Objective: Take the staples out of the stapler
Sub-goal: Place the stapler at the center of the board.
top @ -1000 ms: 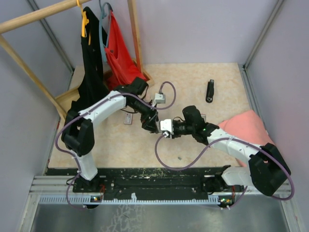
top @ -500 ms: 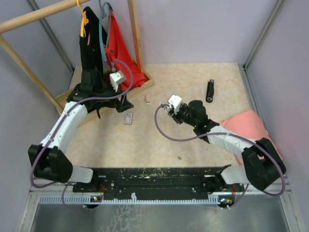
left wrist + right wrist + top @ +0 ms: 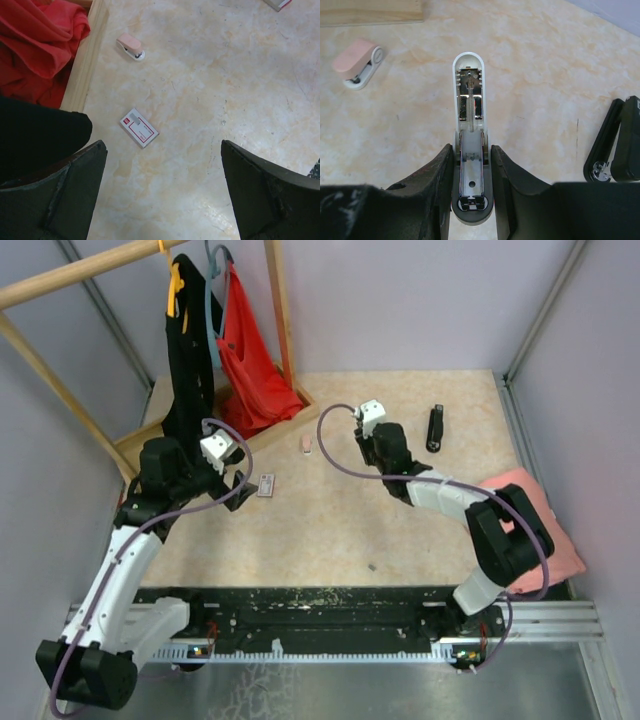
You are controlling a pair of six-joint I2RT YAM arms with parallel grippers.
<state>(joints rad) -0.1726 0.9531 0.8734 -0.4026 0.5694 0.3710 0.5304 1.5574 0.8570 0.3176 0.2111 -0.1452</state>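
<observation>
My right gripper is shut on a white stapler with a dark grey base, held just above the table. Its lid is swung open forward, showing the spring and the shiny metal channel. I see no staple strip in the channel. In the top view the right gripper is at the far middle of the table. A tiny grey fragment lies near the front edge. My left gripper is open and empty above the table, near a small flat box with a red label.
A small pink stapler lies by the wooden rack base; it also shows in the right wrist view. A black stapler lies right of my right gripper. Red and black garments hang far left. A pink cloth lies right.
The two grippers were together at the table's middle. The left arm has pulled back to the left and near side, open. The right gripper has carried the stapler toward the far side.
</observation>
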